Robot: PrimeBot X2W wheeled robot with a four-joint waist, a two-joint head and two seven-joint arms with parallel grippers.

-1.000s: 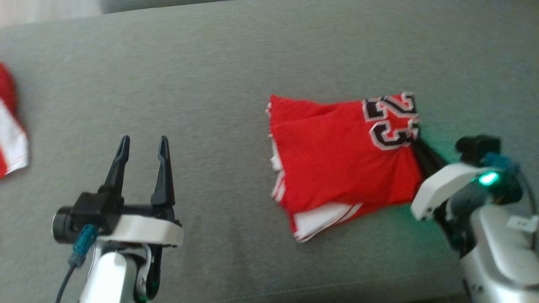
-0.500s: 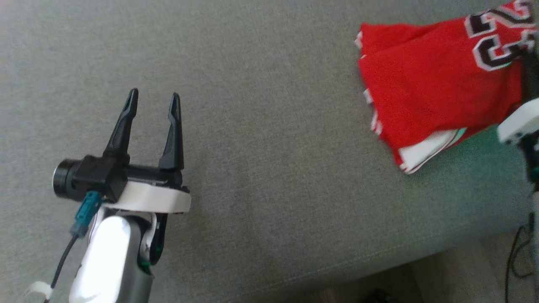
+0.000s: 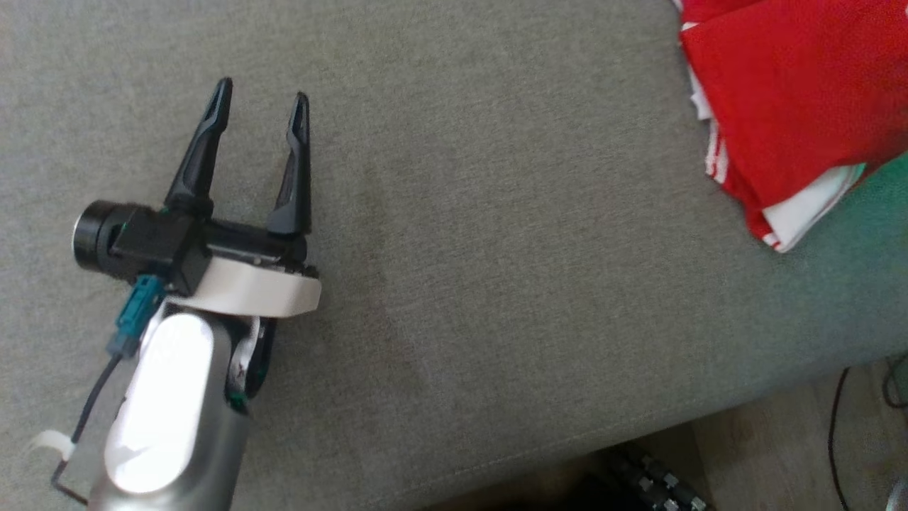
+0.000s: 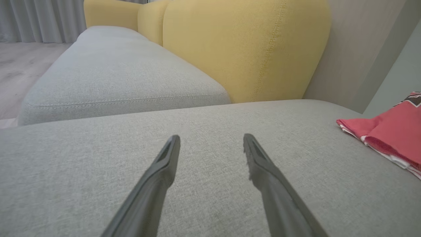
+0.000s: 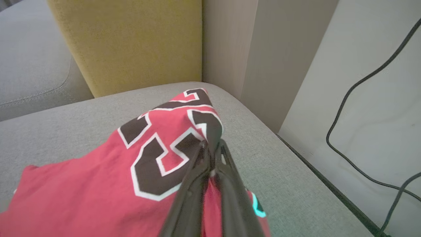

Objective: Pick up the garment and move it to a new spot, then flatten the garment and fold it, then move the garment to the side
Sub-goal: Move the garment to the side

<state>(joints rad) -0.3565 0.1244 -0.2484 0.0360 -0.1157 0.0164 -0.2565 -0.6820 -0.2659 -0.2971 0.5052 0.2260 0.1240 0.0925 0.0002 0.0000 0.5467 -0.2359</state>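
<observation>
Pinching half-cropped garment (image 5: 82,184): right claw (image 5: 213,145).

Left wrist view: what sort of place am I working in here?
Most likely a living room: grey sofa seats with yellow back cushions, and grey curtains above a wood-look floor beyond. The red jersey sits on the nearer seat.

a shifted head view: garment (image 3: 794,92) now at its top right corner
</observation>
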